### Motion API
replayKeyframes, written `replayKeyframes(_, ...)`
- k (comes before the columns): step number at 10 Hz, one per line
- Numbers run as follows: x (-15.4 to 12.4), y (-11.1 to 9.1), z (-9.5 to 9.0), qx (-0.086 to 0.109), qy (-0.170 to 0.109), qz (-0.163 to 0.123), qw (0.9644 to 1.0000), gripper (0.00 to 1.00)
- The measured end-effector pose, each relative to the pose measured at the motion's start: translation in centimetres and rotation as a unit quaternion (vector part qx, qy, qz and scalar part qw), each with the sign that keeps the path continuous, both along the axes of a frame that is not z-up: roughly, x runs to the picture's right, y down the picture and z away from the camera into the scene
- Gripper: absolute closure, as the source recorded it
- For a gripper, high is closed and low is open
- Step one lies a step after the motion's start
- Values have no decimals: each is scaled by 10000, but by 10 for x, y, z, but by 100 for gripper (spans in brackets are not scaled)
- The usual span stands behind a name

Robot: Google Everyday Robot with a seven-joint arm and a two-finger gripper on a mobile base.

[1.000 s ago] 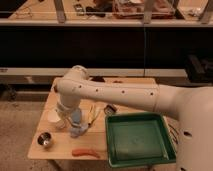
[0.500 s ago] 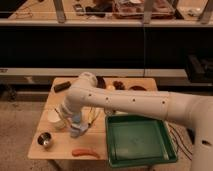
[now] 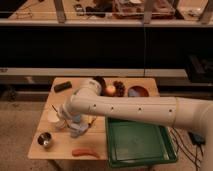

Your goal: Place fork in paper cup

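The white paper cup (image 3: 53, 118) stands at the table's left side, partly covered by my arm. My gripper (image 3: 66, 119) is well above the table right beside the cup's right rim and is shut. A slim grey sliver (image 3: 54, 107) slants up just above the cup's rim and may be the fork. I cannot tell whether the gripper holds it. The white forearm (image 3: 125, 107) stretches in from the right and hides the table's middle.
A crumpled blue-grey cloth lies just below the gripper, and a steel cup (image 3: 45, 141) sits at the front left. An orange sausage-shaped thing (image 3: 85, 152) lies at the front edge. A green tray (image 3: 137, 142) fills the right front. A black item (image 3: 62, 86), fruit (image 3: 111, 90) and a bowl (image 3: 137, 91) stand at the back.
The arm's elbow has swung right and lower in view while the gripper stayed by the white cup and the blue-grey cloth.
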State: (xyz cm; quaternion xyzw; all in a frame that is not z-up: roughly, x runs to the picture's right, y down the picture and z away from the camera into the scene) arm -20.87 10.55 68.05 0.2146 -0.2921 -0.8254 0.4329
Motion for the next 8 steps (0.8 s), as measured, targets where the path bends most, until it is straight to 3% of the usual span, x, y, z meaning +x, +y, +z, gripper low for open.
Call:
replayKeyframes(3,-10,-5,1,-26,-226,259,9994,100)
replayKeyframes(8,-24,-13,6,-110,-575,449,9973,100)
